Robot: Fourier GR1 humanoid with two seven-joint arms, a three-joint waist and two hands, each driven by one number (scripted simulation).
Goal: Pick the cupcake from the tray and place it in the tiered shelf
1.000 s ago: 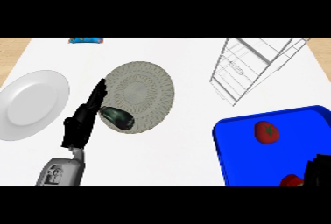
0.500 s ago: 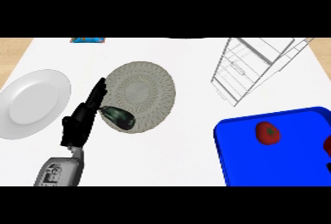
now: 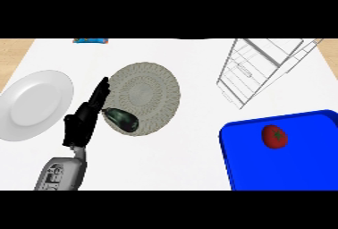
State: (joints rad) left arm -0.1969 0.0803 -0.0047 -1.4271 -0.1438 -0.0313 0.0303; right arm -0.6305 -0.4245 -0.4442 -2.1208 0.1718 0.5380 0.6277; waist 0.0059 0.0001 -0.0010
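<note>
Left hand [image 3: 82, 123], fingers straight, rests between white plate [image 3: 33, 105] and grey plate [image 3: 146, 96]; blue tray [image 3: 238, 152] possibly overhangs the counter edge.

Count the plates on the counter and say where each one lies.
2. A white plate lies at the far left; a grey patterned plate lies right of it, beside the left hand, with a dark object on its near edge.

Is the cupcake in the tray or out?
Out: the red cupcake has been lifted from the blue tray and is out of view.
</note>
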